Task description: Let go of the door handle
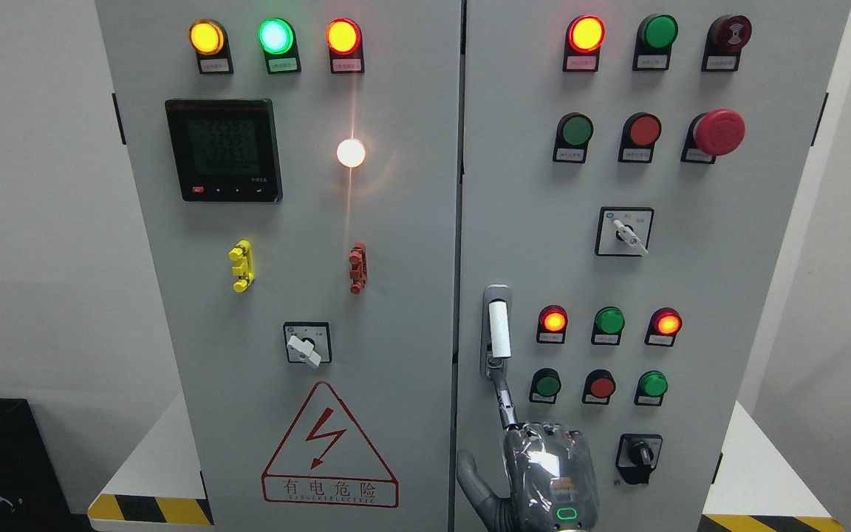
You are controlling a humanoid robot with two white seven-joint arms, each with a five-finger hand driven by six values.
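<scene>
Head view: door handle [497, 330] sits lower centre, at left edge of the right door [691, 258]; right hand [547, 473] below it, one of its fingers [501, 395] extended to handle's base, gripping nothing. Best to draw straight back, w/o snagging. Cabinet is grey, walls white.
</scene>
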